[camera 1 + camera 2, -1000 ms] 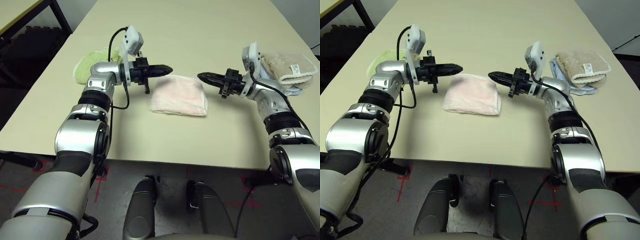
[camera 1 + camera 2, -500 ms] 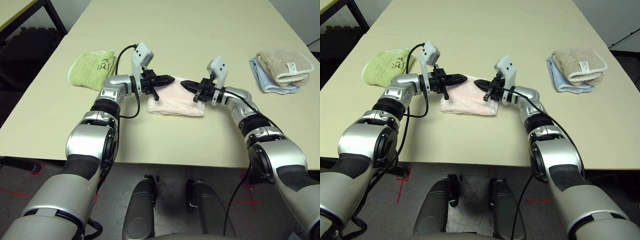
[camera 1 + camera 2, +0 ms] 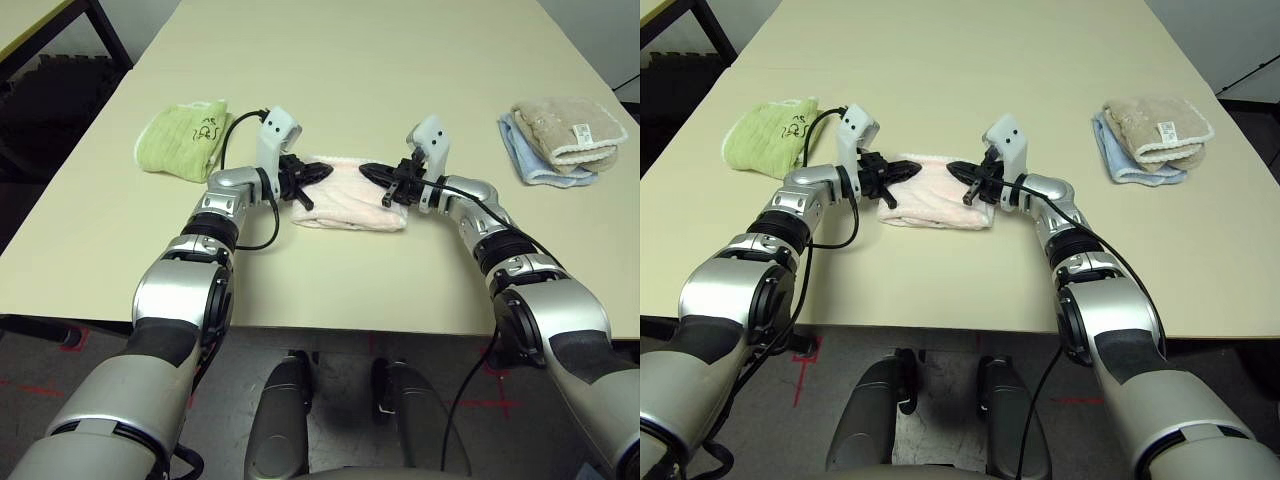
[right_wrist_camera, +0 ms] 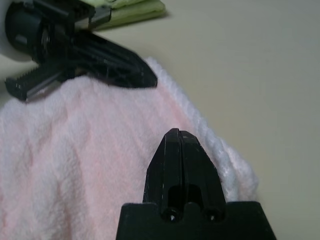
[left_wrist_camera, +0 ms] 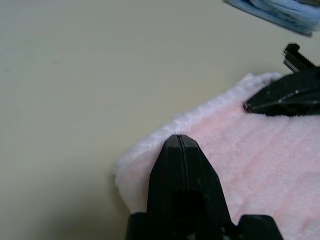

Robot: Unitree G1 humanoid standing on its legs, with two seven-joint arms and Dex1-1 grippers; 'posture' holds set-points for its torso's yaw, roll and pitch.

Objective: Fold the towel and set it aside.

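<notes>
Since a second ago both arms have swung inward and down; the tips, then higher above the cloth, are now low over it. Left gripper (image 3: 318, 172) clenched, empty, over the towel's (image 3: 350, 200) 9 o'clock end. Right gripper (image 3: 372, 172) clenched, empty, over its 3 o'clock end. Towel folded, near table centre.

Whether the tips press the pile is hard to tell. Far edge of towel partly hidden behind the fingers.

Green towel (image 3: 185, 138) at 10 o'clock, beige and blue stack (image 3: 560, 140) at 2 o'clock, both well apart. Bare table (image 3: 380, 60) beyond, at 12 o'clock.
</notes>
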